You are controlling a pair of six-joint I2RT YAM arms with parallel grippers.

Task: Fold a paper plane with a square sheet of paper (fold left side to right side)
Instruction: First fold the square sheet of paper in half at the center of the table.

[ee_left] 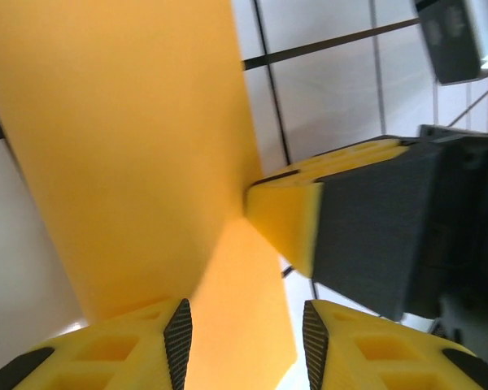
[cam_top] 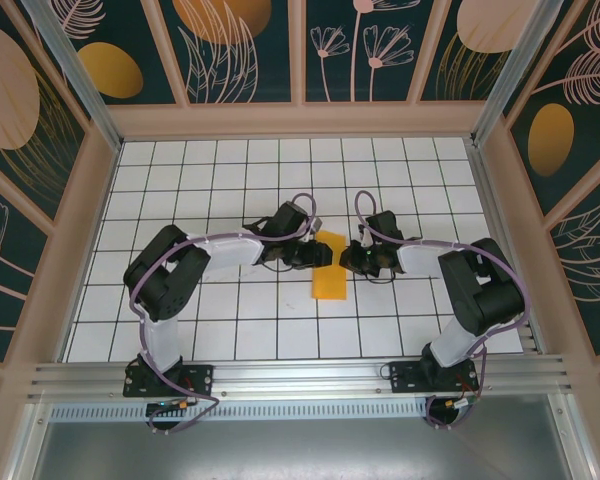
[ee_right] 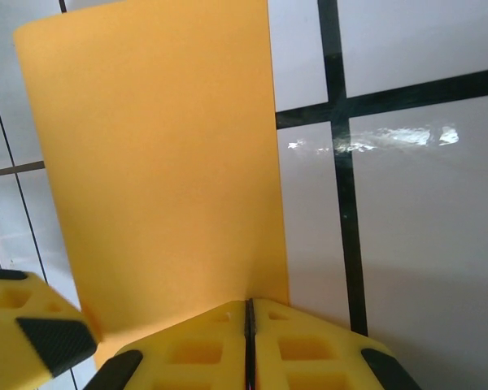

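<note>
On the table [cam_top: 230, 180], the paper [cam_top: 330, 285] lay with its near end flat. Beyond, the right gripper [ee_right: 249, 321] was clamped on its edge; the left gripper [ee_left: 244, 337] straddled it, jaws part-open. Closing off-line could skew the crease; tugging against the clamp could tear it.

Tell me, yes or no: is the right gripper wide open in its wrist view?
No, the right gripper is shut, its two yellow halves meeting at the edge of the thin bright orange paper sheet.

Bright even light, faint floor glare
</note>
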